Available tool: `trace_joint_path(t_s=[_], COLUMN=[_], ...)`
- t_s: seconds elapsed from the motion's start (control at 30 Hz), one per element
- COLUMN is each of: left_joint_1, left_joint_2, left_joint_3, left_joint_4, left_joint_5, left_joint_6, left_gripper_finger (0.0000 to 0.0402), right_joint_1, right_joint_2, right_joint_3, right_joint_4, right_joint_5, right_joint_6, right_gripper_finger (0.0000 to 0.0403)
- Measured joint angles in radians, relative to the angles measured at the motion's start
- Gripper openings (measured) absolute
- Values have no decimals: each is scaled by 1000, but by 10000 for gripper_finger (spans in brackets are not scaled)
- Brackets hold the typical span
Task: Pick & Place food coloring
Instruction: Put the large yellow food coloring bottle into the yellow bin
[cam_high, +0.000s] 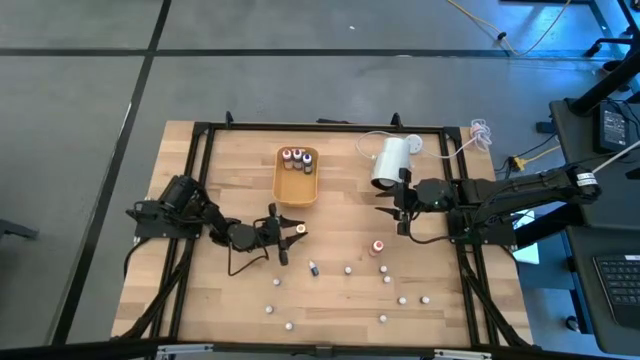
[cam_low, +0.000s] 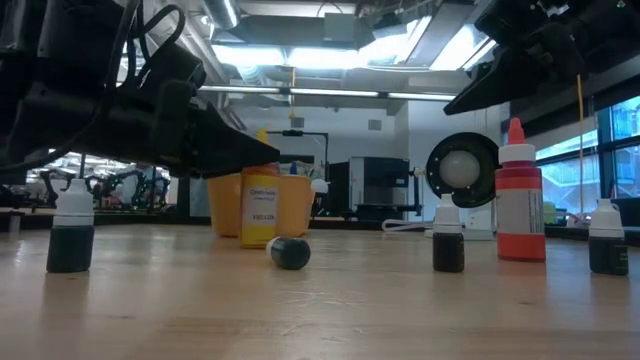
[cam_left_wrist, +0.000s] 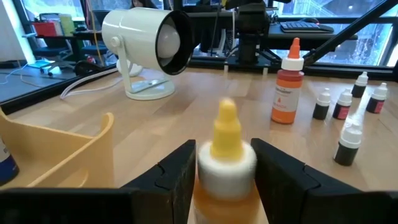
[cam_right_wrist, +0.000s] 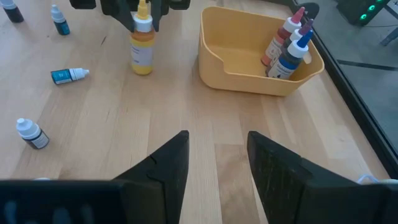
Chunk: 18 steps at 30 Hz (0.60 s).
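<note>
A yellow food coloring bottle with a white collar stands upright on the wood, also seen in the right wrist view and the low view. My left gripper lies level at it, left of the table's middle, part open around its cap. My right gripper hovers open and empty right of centre. Several bottles stand in the orange tray. An orange-red bottle stands alone, and a small blue one lies on its side. My left gripper's two fingers stand part open around the yellow bottle's white cap, one on either side. The fingers come in level from the table's left. The bottle stands upright with its base on the table; its yellow tip rises above the fingers.
A white lamp stands at the back of the table, just right of centre, its cord running off the back. Several tiny white-capped bottles are scattered over the near half. The tray stands just beyond the left gripper. A black frame rims the table.
</note>
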Motion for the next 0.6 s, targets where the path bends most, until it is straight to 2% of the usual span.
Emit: trace_joint_path(t_s=[0.4, 0.6], left_joint_1=[-18, -27], left_joint_2=[0, -45], left_joint_3=[0, 0], left_joint_4=[-9, -25], left_joint_5=[1, 8], left_joint_6=[59, 59], left_gripper_finger=[148, 148], right_joint_1=[0, 0], right_joint_2=[0, 0], right_joint_3=[0, 0], right_joint_4=[0, -1], right_joint_5=[0, 0], right_joint_6=[0, 0], right_gripper_finger=[165, 165])
